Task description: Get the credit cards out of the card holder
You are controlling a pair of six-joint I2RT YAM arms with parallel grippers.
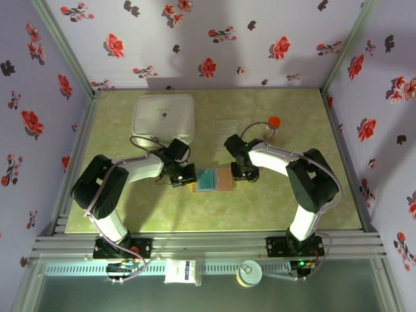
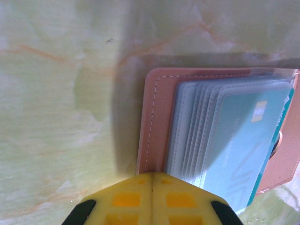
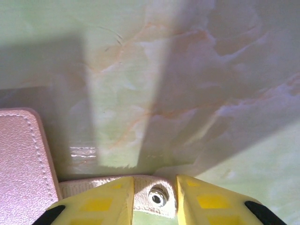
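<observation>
From my seat, the card holder [image 1: 224, 183] lies spread open mid-table between the two arms, and I judge the job barely begun: the credit cards [image 2: 239, 150] sit in the clear sleeves, a teal one on top, none out yet. My left gripper [image 2: 152, 180] is pressed together at the holder's left edge. The right gripper [image 3: 155, 187] stands slightly parted around the snap tab [image 3: 157, 198]; I cannot tell whether it pinches it.
</observation>
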